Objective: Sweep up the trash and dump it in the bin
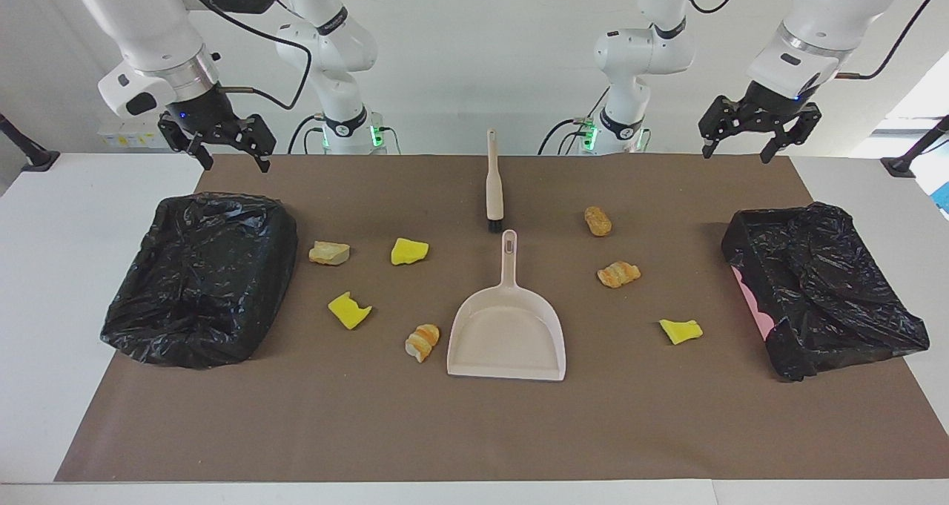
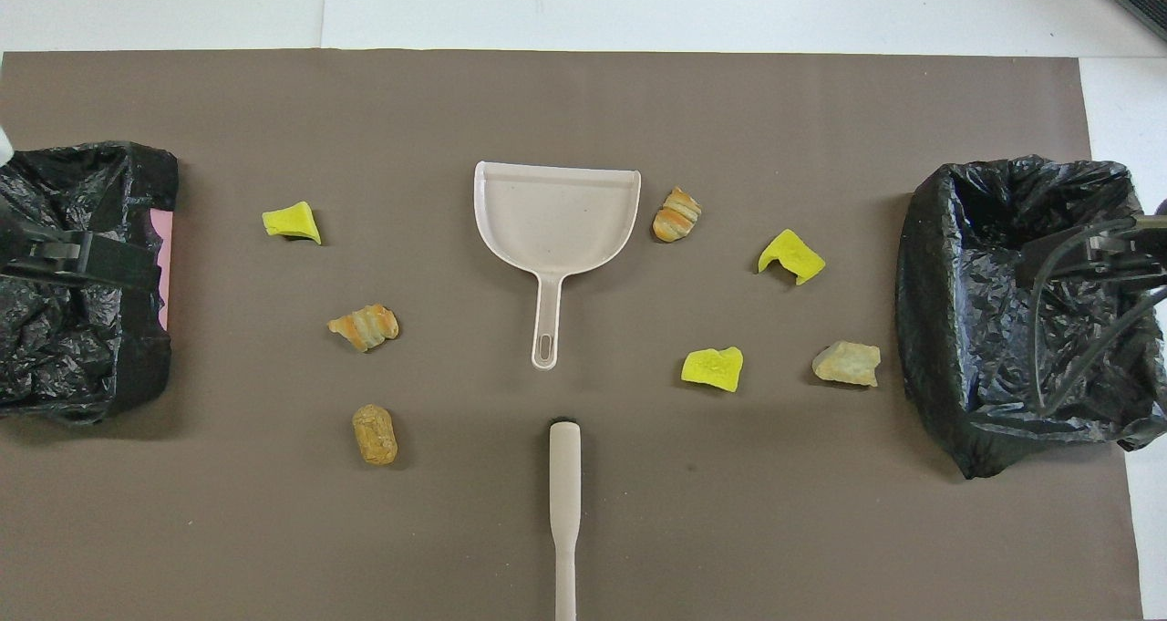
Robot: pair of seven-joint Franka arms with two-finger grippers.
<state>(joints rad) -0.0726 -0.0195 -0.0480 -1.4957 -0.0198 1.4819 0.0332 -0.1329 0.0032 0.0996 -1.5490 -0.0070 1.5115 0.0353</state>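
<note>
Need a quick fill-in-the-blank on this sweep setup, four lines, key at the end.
1. The scraps of trash on the brown mat number ____.
2. Of these, ____ are bright yellow.
3. The brush lies ____ to the robots than the dustpan.
4. A bin lined with a ____ bag sits at each end of the mat.

Missing words: seven; three; nearer; black

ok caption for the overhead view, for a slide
Seven scraps scattered around a dustpan and brush, a black-lined bin at each end.
</note>
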